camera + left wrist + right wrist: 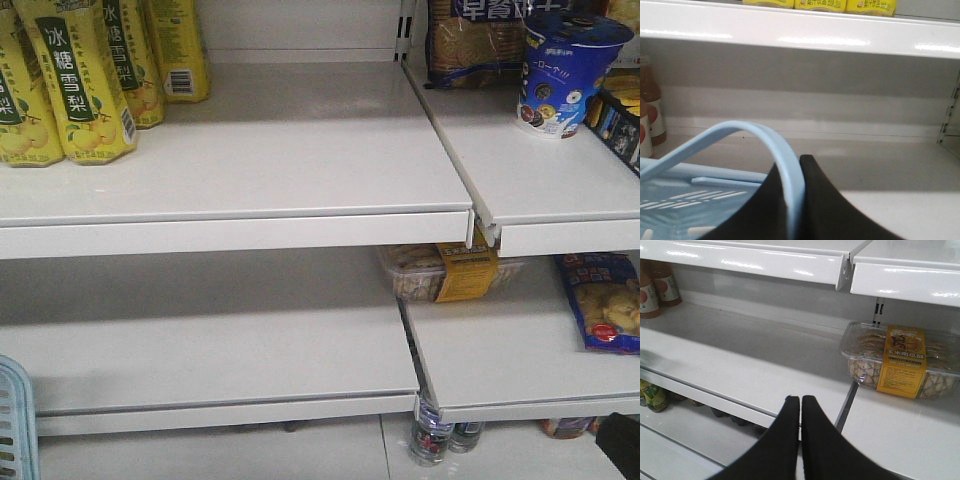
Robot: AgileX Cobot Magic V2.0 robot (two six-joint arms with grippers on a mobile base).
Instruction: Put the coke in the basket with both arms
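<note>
The coke is out of view in every frame. The pale blue basket (715,173) fills the lower left of the left wrist view, and a corner of it (12,420) shows at the bottom left of the front view. My left gripper (795,162) is shut on the basket's thin swing handle (740,130), which arches up between the two black fingers. My right gripper (800,399) is shut with nothing between its fingers and hangs in front of the bare white middle shelf (740,360). A dark shape (622,445) at the front view's bottom right corner may be part of an arm.
Yellow pear-drink bottles (80,80) stand on the upper shelf at left, a blue snack cup (565,70) at right. A clear snack box with a yellow label (900,360) and a blue bag (605,300) lie on the middle shelf. Brown drink bottles (655,287) stand far left.
</note>
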